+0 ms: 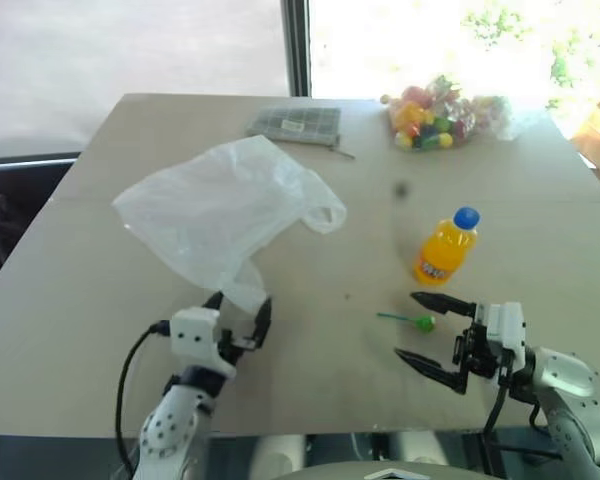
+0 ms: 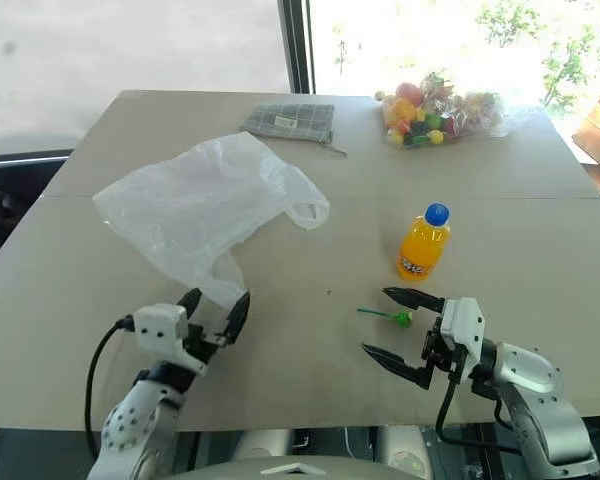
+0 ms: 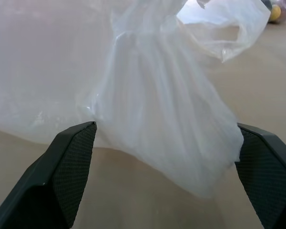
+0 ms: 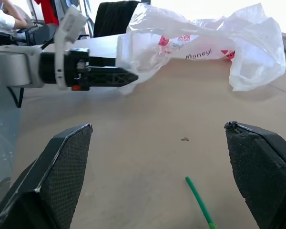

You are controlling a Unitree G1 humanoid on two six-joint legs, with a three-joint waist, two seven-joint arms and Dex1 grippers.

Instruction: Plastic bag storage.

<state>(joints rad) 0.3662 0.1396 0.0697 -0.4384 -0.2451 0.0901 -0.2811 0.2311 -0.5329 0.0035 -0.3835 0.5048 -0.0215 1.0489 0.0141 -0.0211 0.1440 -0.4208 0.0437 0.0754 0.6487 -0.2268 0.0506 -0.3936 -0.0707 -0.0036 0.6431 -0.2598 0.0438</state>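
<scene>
The left tool (image 1: 242, 307) is spread wide around the near corner of the plastic bag (image 1: 220, 210), ready to pinch it next, and the right tool (image 1: 432, 330) is spread wide too.

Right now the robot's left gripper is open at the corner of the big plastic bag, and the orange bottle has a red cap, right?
Not quite. The orange bottle has a blue cap, not a red one; the left eye view shows it. The rest holds: the left gripper is open at the near corner of the plastic bag.
</scene>
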